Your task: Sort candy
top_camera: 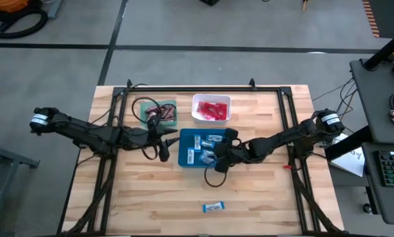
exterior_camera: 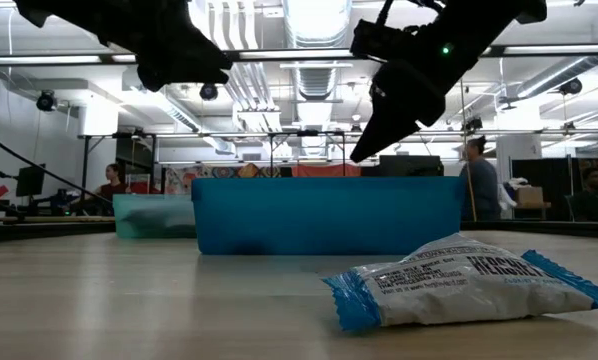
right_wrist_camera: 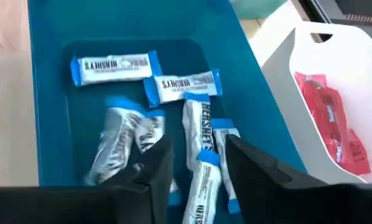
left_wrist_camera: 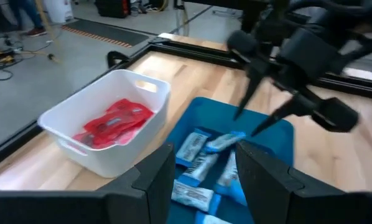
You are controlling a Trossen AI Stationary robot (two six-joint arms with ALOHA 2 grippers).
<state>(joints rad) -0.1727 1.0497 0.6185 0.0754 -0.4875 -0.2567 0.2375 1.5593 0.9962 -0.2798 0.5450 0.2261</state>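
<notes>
Several blue-and-white bars [right_wrist_camera: 114, 67] lie in the blue tray [top_camera: 184, 158]. One more blue-and-white bar [top_camera: 212, 207] lies flat on the table near its near edge and fills the low view's foreground [exterior_camera: 469, 285]. Red packets [left_wrist_camera: 114, 121] sit in the white tray [top_camera: 196, 113], and dark brown bars [top_camera: 161, 113] in the green tray [top_camera: 173, 105]. My right gripper [right_wrist_camera: 195, 149] hovers open and empty above the bars in the blue tray [right_wrist_camera: 49, 93]. My left gripper [left_wrist_camera: 201, 155], open and empty, hangs by the blue tray's left edge [top_camera: 163, 153].
The three trays stand together at the table's middle and far part. A black frame [top_camera: 203, 87] runs along the table's far edge and sides. Bare wood [top_camera: 263, 197] lies around the lone bar. People [exterior_camera: 476, 175] stand in the room beyond.
</notes>
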